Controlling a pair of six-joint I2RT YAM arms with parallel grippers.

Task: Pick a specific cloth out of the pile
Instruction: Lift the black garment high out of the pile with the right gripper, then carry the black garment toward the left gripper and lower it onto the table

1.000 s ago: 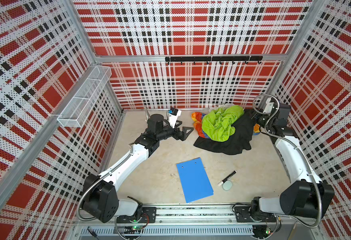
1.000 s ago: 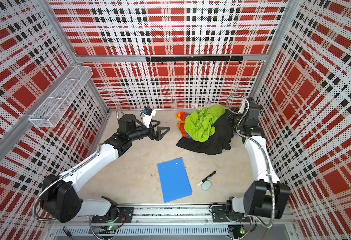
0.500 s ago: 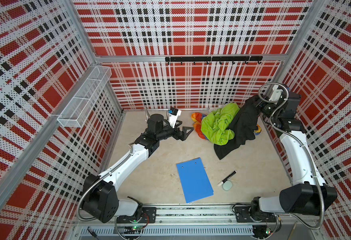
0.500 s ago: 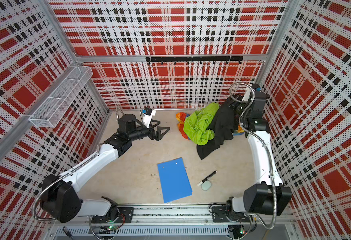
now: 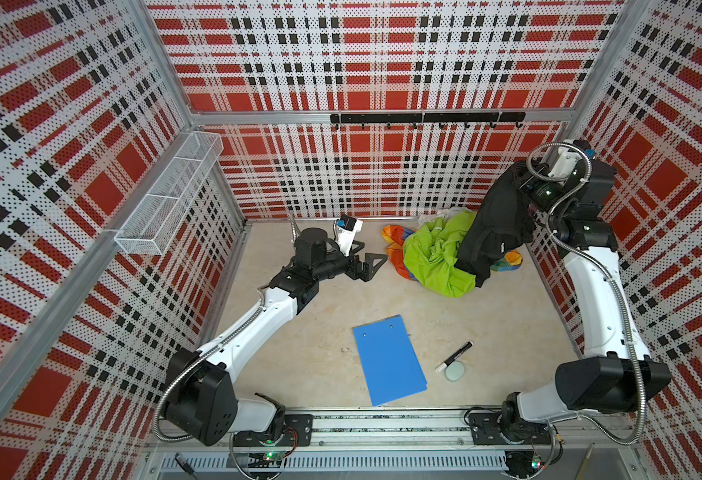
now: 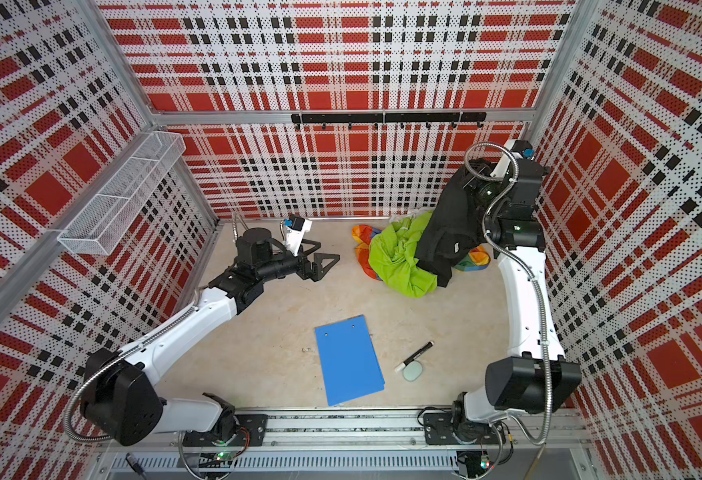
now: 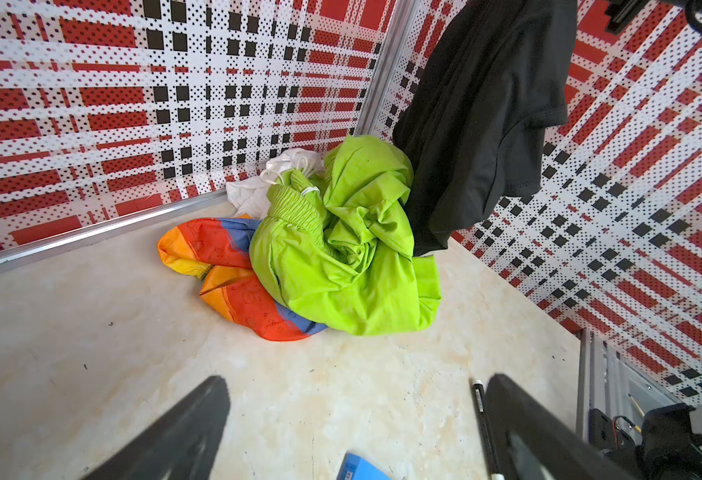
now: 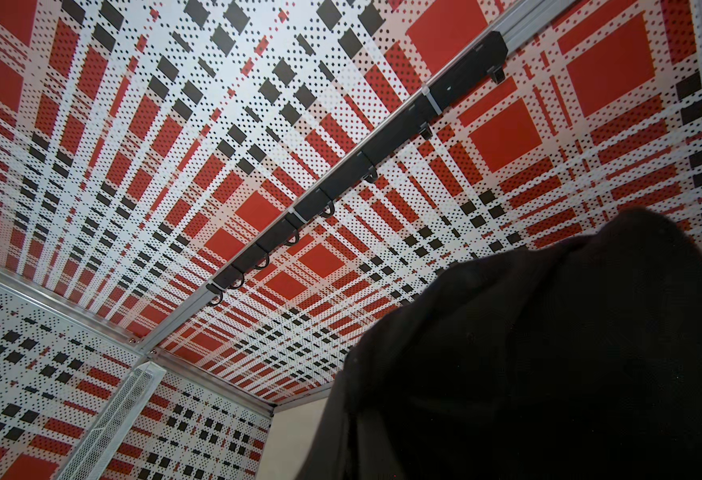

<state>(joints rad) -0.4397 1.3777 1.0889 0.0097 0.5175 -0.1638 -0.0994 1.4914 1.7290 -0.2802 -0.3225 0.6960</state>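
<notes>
The right arm is up high: from its base at the near right it climbs steeply, bends at the elbow and lifts its wrist close to the far right corner, well above the counter (image 5: 320,332). The right tool (image 5: 522,185) points left and is clamped on the top of the plain black fabric garment (image 5: 495,224), though the jaws themselves are buried in the fabric. In the right wrist view that dark cloth (image 8: 528,374) fills the lower corner.

The garment hangs long and loose from the tool in both top views, a small white tag (image 6: 456,248) showing low on it. Its lower end drops to the right side of the heap of lime-green, rainbow and white clothes (image 5: 436,257) at the far right of the counter; in the left wrist view it meets the lime-green fabric (image 7: 341,249).

Over on the left, the left arm stretches low from its near left base, forearm almost level. The left tool (image 5: 368,266) points right at the heap, just short of it, jaws spread wide and empty.

A flat blue board (image 5: 389,359) lies near the middle, with a black marker (image 5: 454,355) just to its right.
</notes>
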